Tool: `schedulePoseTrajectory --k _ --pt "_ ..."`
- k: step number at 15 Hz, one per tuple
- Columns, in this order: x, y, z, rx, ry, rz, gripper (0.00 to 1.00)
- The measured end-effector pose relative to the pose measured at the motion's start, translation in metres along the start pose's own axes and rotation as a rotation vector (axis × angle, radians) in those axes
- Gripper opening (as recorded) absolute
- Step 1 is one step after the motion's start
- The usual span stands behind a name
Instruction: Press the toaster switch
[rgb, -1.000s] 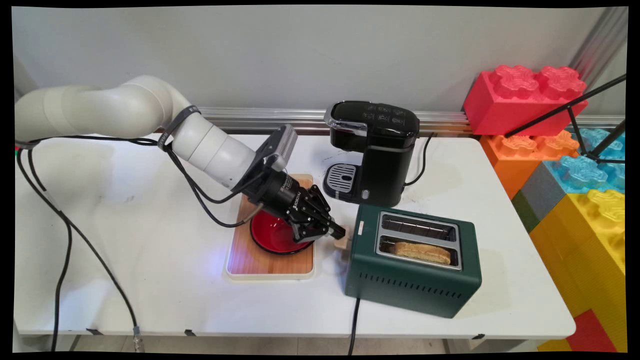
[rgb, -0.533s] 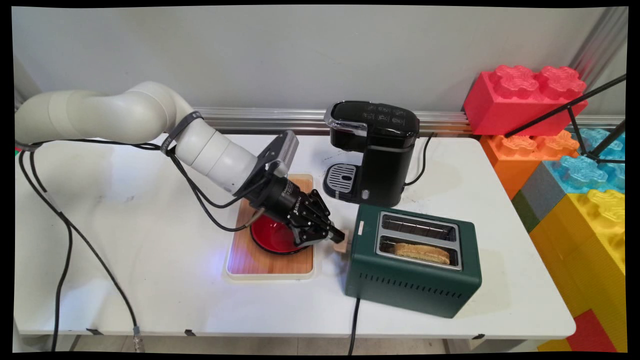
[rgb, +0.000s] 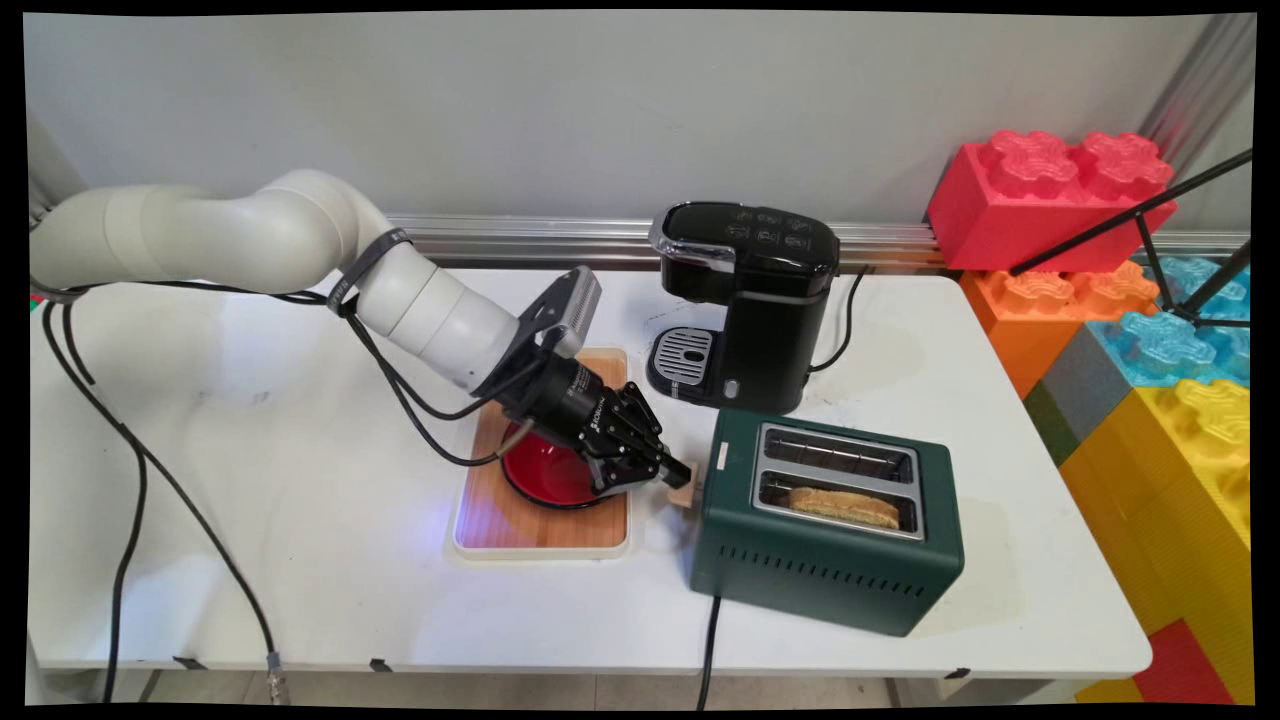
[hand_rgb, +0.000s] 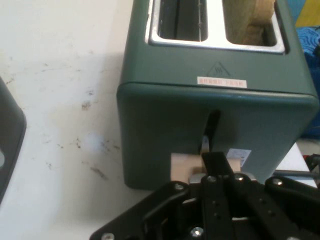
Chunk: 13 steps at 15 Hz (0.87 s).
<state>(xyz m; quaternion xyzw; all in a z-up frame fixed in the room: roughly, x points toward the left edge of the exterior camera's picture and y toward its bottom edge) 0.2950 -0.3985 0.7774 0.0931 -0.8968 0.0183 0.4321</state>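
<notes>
One slice of toast (rgb: 845, 506) sits in the green toaster's (rgb: 830, 560) near slot. The gripper (rgb: 682, 474), fingers closed together and holding nothing, presses the toaster's wooden lever (rgb: 684, 494) at its left end; it could slip off.

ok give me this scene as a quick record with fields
gripper: gripper at the toaster's wooden lever, on top of it
toaster: green toaster, a slice of toast in the near slot, far slot empty
behind gripper: red bowl on a wooden tray
also on table: black coffee maker
beside table: large coloured blocks
</notes>
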Motion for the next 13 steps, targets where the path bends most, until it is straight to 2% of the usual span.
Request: schedulePoseTrajectory --k 13 --pt "-0.0066 -0.0035 0.002 0.01 -0.017 -0.024 0.0"
